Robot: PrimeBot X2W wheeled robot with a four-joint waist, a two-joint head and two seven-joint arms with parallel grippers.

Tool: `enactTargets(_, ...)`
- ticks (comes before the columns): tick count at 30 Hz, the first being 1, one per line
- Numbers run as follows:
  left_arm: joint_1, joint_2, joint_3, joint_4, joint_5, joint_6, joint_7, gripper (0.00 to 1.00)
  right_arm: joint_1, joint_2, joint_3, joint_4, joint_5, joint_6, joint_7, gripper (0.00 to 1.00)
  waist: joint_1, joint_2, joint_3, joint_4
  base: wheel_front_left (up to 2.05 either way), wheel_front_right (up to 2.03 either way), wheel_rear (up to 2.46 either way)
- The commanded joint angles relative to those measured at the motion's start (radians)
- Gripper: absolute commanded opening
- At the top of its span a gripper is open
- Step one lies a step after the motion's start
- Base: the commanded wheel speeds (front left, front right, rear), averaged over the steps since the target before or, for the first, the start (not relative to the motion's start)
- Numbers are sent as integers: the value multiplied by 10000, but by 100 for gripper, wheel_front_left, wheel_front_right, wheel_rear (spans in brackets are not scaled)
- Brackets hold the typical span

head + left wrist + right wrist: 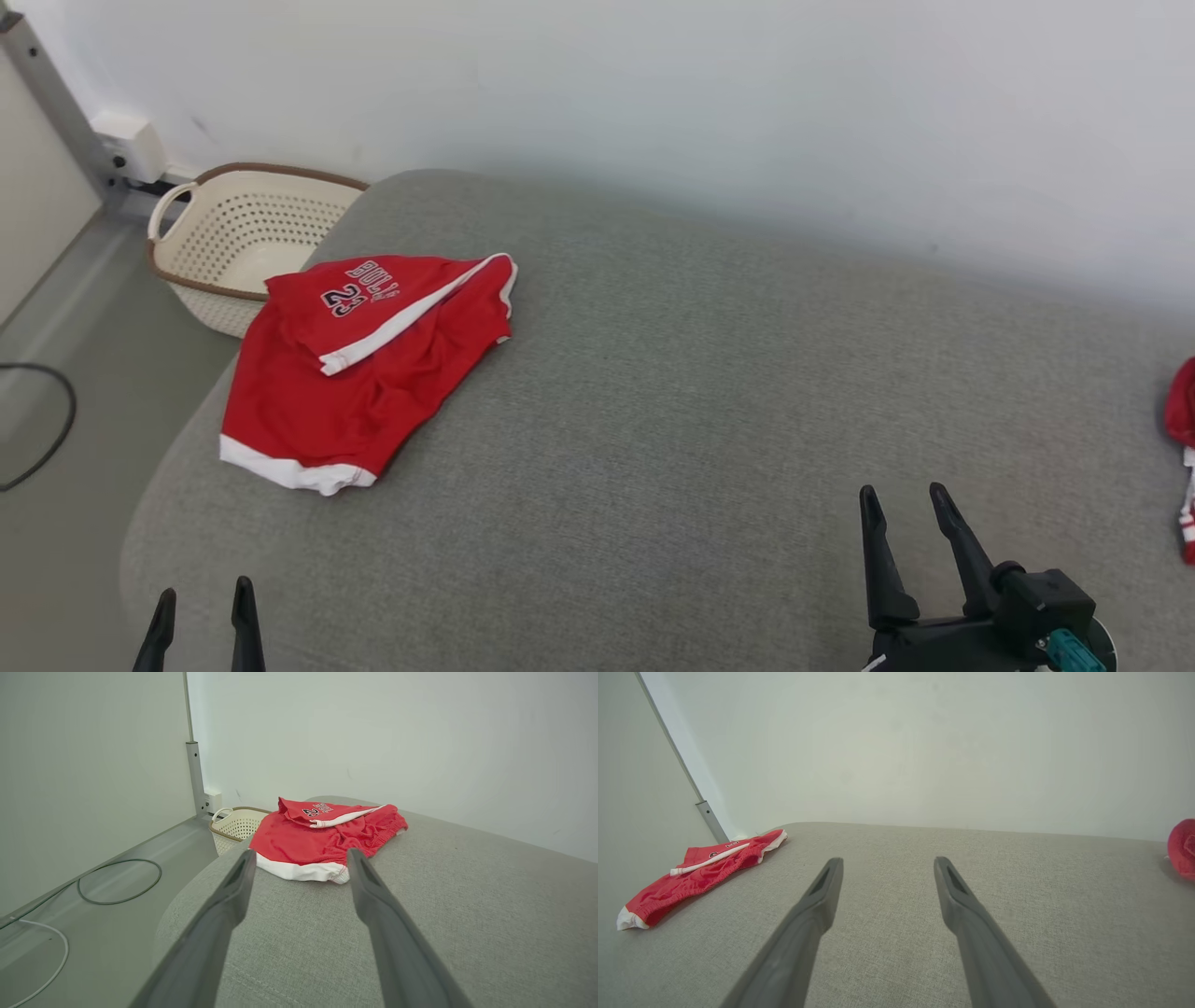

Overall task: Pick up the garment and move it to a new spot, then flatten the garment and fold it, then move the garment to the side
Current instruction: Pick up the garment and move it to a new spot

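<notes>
- The red garment sits at the far-left corner of the grey cushion, right by the basket.
- The left hand and right hand are both spread wide, holding nothing, well apart from it.
- For the pick-up I'd go in with the left hand and pinch the near white hem through every layer.

Grey woven-fabric cushion with rounded corners, folded red basketball shorts with white trim lying near its far left corner, a second red garment at its right edge, mostly cut off
</notes>
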Motion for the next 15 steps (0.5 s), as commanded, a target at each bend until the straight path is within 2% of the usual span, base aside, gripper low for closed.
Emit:
enactTargets(1, 4, 1, 25, 38, -6, 0, -39, 100, -100, -49, 54, 19, 32, -1, -46, 100, 0, 0, -8, 334, 0, 0, 0)
enactTargets(15, 26, 1, 108, 81, -62, 23, -39, 100, -99, -55, 218, 112, 72, 1, -44, 100, 0, 0, -68, 718, 0, 0, 0)
